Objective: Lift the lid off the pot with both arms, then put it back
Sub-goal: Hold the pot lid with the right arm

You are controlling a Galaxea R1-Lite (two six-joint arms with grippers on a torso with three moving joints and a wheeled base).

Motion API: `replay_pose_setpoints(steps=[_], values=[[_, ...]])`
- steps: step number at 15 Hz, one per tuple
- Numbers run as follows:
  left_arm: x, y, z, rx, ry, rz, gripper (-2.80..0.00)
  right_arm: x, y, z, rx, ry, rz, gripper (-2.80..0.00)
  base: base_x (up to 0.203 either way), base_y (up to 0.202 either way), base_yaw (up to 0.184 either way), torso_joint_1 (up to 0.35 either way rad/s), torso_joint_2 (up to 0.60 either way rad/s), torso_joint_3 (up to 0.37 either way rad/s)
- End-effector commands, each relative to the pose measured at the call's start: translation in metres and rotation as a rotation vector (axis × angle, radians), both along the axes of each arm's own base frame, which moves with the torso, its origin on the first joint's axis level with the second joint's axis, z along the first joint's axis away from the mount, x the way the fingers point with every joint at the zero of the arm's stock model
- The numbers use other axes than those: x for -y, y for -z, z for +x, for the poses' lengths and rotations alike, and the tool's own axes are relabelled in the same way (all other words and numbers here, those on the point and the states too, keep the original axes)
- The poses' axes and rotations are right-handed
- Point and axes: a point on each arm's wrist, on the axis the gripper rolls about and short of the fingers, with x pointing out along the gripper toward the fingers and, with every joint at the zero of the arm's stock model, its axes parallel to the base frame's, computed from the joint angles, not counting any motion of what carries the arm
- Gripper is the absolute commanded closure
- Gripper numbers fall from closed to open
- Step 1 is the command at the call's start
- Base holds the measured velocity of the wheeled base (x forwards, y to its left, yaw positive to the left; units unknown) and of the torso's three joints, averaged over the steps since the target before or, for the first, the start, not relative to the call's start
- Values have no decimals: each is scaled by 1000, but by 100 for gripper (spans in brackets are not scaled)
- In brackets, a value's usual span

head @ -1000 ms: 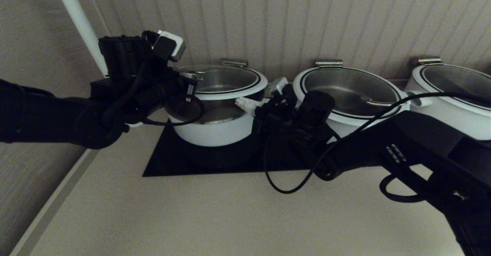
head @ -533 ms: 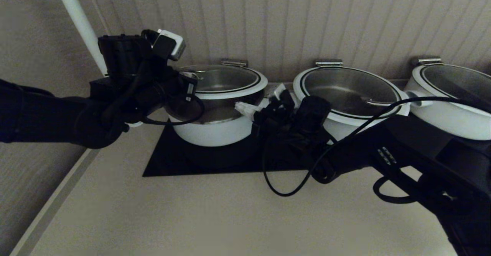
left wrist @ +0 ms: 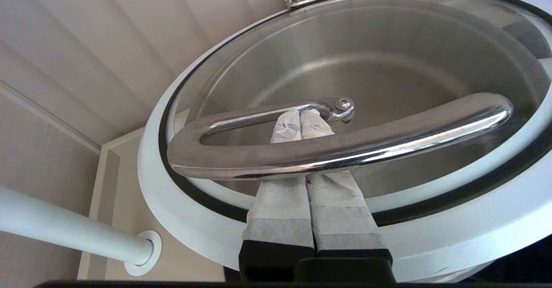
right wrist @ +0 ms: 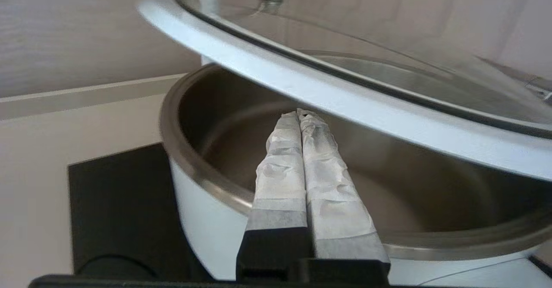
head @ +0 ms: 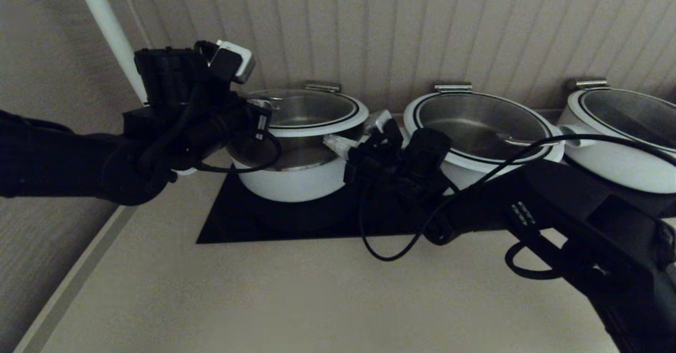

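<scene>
lid (head: 309, 111) raised clear above pot (head: 296, 176). left gripper (left wrist: 300, 116) pressed closed, fingers threaded under lid's wire handle (left wrist: 340, 141). right gripper (right wrist: 298, 116) pressed closed, tips just below lid rim, over pot mouth.

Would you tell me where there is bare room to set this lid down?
Free: the counter in front of the black mat. Crowded: the back row, pot beside two wider pots, with the left gripper at the lid's handle and right gripper under the lid.

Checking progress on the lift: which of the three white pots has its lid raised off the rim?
The leftmost pot, on the black mat: its lid hovers above the steel rim, unlike the two wider pots' seated lids.
</scene>
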Motion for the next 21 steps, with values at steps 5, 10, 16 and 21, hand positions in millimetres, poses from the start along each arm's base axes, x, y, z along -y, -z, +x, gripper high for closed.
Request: replay_pose_setpoints(steps=[5,10,16,21], values=[[2,0,0,3,5,1,0,2,-1,10,13,10,7,0,0,0,0,0,0,0],[4,0,-2,3,11,0,0,0,-6,14,26,12,15,0,0,0,0,0,0,0],[4,1,-5,-7,13,6,0,6,-8,18,35,26,21,0,0,0,0,0,0,0],[1,5,-11,-28,13,14,0,8,-9,18,37,28,21,0,0,0,0,0,0,0]])
